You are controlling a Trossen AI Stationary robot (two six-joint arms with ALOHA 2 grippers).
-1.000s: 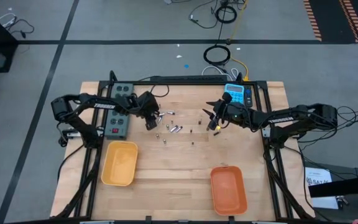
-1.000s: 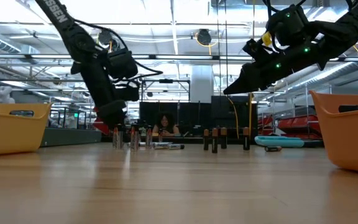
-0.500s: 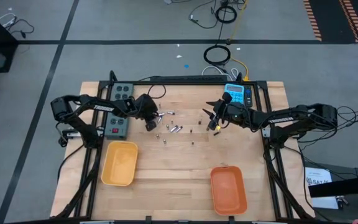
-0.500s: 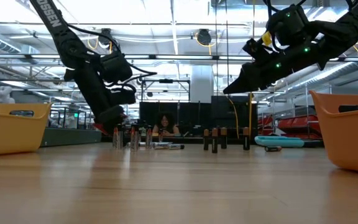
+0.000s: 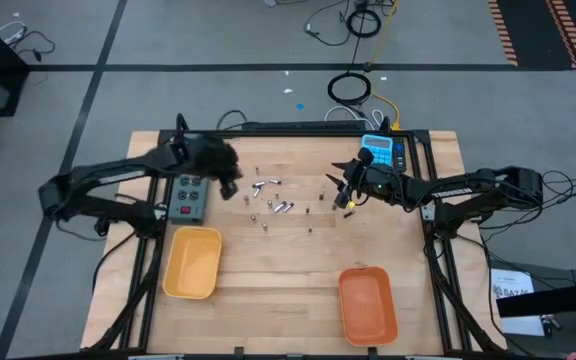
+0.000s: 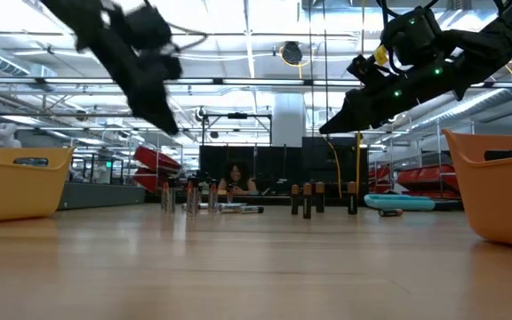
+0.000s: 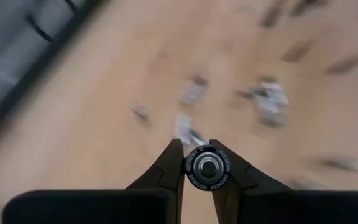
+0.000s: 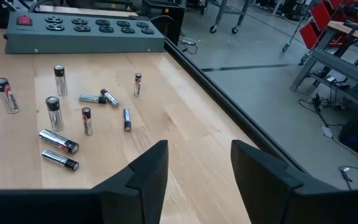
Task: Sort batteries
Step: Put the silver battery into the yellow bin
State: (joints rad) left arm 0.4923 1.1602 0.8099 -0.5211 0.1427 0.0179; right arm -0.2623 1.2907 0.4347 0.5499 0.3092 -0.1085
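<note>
Left gripper (image 7: pixel 207 167), clamped on a battery (image 7: pixel 206 167) seen end-on, hangs nearer the yellow tray (image 5: pixel 192 262); right gripper (image 8: pixel 194 163) waits open.

1. The batteries (image 5: pixel 273 200) lie scattered mid-table toward the back, between the two arms.
2. A power strip (image 5: pixel 190 196) sits left of them; a calculator (image 5: pixel 383 152) sits at the back right.
3. Two trays (image 5: pixel 192 262) (image 5: pixel 367 304) sit near the front, seemingly empty.
</note>
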